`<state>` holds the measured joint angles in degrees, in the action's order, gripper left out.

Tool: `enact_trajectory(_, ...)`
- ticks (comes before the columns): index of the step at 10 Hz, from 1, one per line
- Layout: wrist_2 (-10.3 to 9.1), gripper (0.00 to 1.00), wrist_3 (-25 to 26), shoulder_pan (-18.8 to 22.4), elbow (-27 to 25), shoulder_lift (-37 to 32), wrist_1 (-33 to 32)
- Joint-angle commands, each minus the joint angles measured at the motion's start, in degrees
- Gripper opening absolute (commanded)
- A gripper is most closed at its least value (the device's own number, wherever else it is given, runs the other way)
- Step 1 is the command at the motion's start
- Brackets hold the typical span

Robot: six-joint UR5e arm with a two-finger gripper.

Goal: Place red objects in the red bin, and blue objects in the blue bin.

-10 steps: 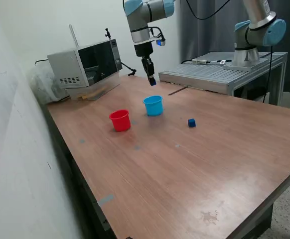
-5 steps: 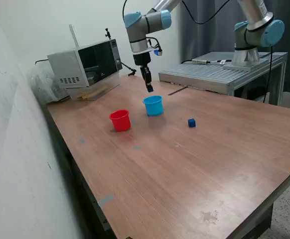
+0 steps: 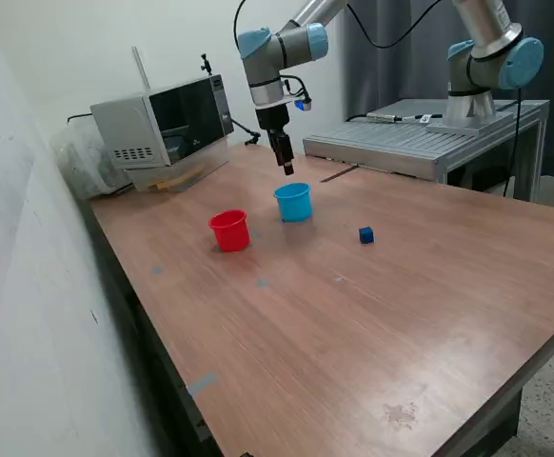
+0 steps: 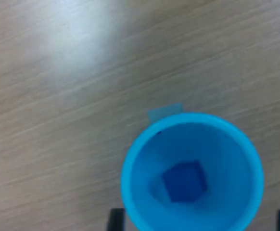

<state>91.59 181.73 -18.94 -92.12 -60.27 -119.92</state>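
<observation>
The robot's hand [image 3: 287,171] hangs pointing straight down just above the small light blue plastic cup [image 3: 293,202], fingers parted and empty. 1 tiny dark blue cube [image 4: 184,181] lies inside that cup. A 2nd dark blue cube [image 3: 366,234] waits on the wooden desk [image 3: 372,324]. The small red plastic cup [image 3: 229,230] stands beside; its contents cannot be seen, and no red cubes show.

From my station: wood-grain desk [image 3: 372,324], brown, with faint stains near one corner. White wall [image 3: 39,314] along the exterior view's left. Microwave oven [image 3: 163,122] at the desk's far end, crumpled plastic [image 3: 79,157] beside it. Grey metal stand [image 3: 420,138] behind. Dark curtain [image 3: 401,57] beyond. Speckled floor [image 3: 548,409].
</observation>
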Motion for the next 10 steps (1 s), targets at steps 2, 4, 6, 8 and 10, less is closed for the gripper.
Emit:
enact_trajectory(2, 0.08, 1.0, 0.2, 2.9, 0.3, -0.2, 1.4)
enact_trajectory(4, -0.35, 1.0, 0.9, 7.7, 0.0, -2.6, 4.6)
enact_trajectory(6, -0.53, 1.0, 0.9, 13.0, -0.6, -4.1, 5.7)
enact_trajectory(8, -0.8, 1.0, 1.3, 17.0, -1.0, -4.3, 6.0)
enact_trajectory(10, -3.59, 1.0, 6.2, 18.4, -1.5, -4.5, 5.9)
